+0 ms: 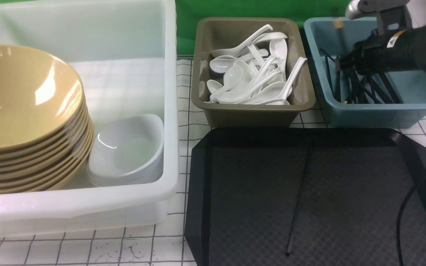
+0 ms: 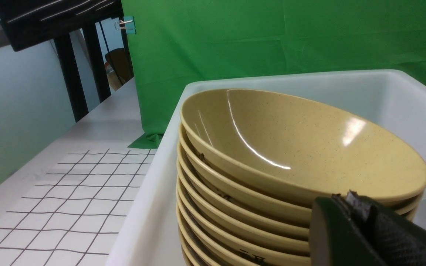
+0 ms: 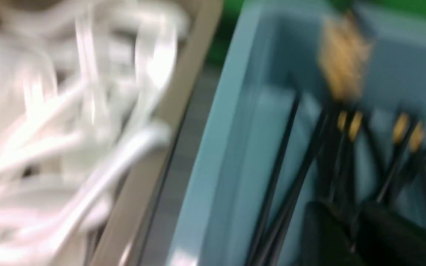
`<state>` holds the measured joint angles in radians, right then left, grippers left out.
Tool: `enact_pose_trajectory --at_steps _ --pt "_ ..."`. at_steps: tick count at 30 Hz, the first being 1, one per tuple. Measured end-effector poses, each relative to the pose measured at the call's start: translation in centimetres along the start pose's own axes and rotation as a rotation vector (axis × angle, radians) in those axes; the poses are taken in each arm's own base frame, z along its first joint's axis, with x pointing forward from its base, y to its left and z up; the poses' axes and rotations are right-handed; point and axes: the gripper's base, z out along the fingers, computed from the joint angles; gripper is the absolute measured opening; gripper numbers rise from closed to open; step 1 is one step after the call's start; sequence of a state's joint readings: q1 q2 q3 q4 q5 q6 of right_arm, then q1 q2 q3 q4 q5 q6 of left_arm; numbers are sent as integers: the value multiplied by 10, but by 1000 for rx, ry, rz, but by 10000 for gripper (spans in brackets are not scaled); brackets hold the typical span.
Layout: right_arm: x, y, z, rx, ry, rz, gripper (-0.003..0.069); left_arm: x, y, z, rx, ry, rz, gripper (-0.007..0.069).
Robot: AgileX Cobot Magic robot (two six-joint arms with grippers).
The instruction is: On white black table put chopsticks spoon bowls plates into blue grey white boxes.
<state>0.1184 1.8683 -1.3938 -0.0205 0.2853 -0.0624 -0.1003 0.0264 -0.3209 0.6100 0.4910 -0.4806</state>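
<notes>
My right gripper (image 1: 340, 63) hangs over the blue box (image 1: 375, 114). It is partly open around one black chopstick (image 1: 338, 40) that stands upright, gold band on top. The right wrist view is blurred and shows the gripper (image 3: 351, 218) with that chopstick (image 3: 340, 111) above several chopsticks (image 3: 398, 166) in the box. One more chopstick (image 1: 298, 199) lies on the black tray. Spoons (image 1: 250, 81) fill the grey box (image 1: 250, 114). Stacked tan bowls (image 1: 20, 96) and white plates (image 1: 128, 147) sit in the white box (image 1: 80, 210). My left gripper (image 2: 350, 197) is shut and empty beside the bowl stack (image 2: 301, 140).
The black tray (image 1: 346, 177) lies on the gridded table (image 1: 87, 247) in front of the two small boxes. A black cable (image 1: 409, 203) hangs over the tray's right side. A green backdrop stands behind the boxes.
</notes>
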Motion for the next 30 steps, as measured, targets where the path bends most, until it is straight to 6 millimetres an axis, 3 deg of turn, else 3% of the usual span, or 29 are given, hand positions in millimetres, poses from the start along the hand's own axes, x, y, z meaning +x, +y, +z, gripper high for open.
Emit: enact_pose_trajectory --at_steps 2,5,8,9,10,11,12,14,21,25,30 --pt "-6 9 -12 -21 141 39 318 0 0 0 0 0 1 -13" --pt "0 29 -30 -52 360 36 361 0 0 0 0 1 1 -13" --pt "24 56 -37 -87 546 0 374 2 -1 1 2 3 2 -13" --pt "55 83 -37 -119 656 -53 377 4 -1 2 6 6 4 -13" --pt "67 96 -37 -134 686 -72 377 5 -2 2 9 6 7 -13" --pt "67 96 -37 -134 686 -72 377 5 -2 2 9 6 7 -13" --pt "90 113 -36 -148 725 -76 377 7 -3 3 15 1 11 -13" --pt "104 124 -35 -147 713 -48 377 6 -3 4 19 -7 14 -13" --pt "115 129 -26 -132 672 33 370 6 -3 4 20 -12 16 -13" --pt "116 135 -27 -160 670 -38 272 6 -3 4 20 -12 16 -13" --pt "121 138 -31 -173 714 -126 68 6 -3 4 20 -12 16 -13"
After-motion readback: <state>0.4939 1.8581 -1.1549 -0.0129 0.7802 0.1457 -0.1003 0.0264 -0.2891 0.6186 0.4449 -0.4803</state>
